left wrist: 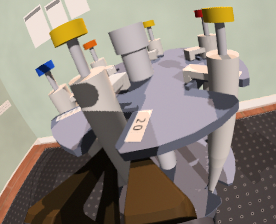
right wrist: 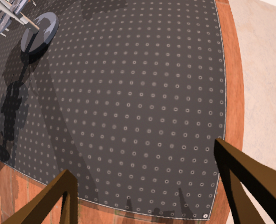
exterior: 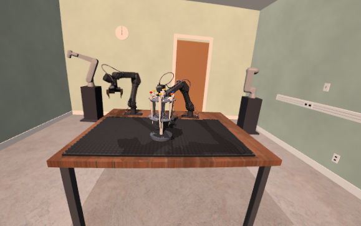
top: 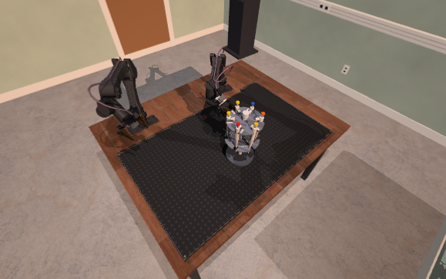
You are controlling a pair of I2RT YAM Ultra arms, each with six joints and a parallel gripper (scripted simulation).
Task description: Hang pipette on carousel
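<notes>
In the left wrist view, the left gripper (top: 227, 107) (left wrist: 125, 146) comes nearest, its fingers drawn narrow around the lower body of the yellow-buttoned pipette (top: 237, 108) (left wrist: 101, 107), which is in its hold. The pipette stands tilted at the near edge of the carousel head (top: 246, 127) (exterior: 162, 100) (left wrist: 189, 120), just beside the label reading 20 (left wrist: 138, 126). The print on top of its button cannot be read, and whether its finger hook sits behind the rail cannot be told. On the other side of that label hangs another yellow-buttoned pipette (left wrist: 222, 75). Beyond, round the pale central knob (top: 246, 114) (left wrist: 131, 50), hang pipettes with blue, orange, yellow and red buttons. Beneath, the carousel's round base (top: 239, 156) (exterior: 161, 136) (right wrist: 41, 32) stands on the dark perforated mat (top: 191, 185) (exterior: 105, 143) (right wrist: 139, 100), which lies on the wooden bench (top: 168, 112) (exterior: 164, 163) (right wrist: 234, 75). Well apart from the carousel, the right gripper (top: 139, 132) (exterior: 115, 97) (right wrist: 138, 164) hangs above the bench, its fingers wide with nothing between them.
</notes>
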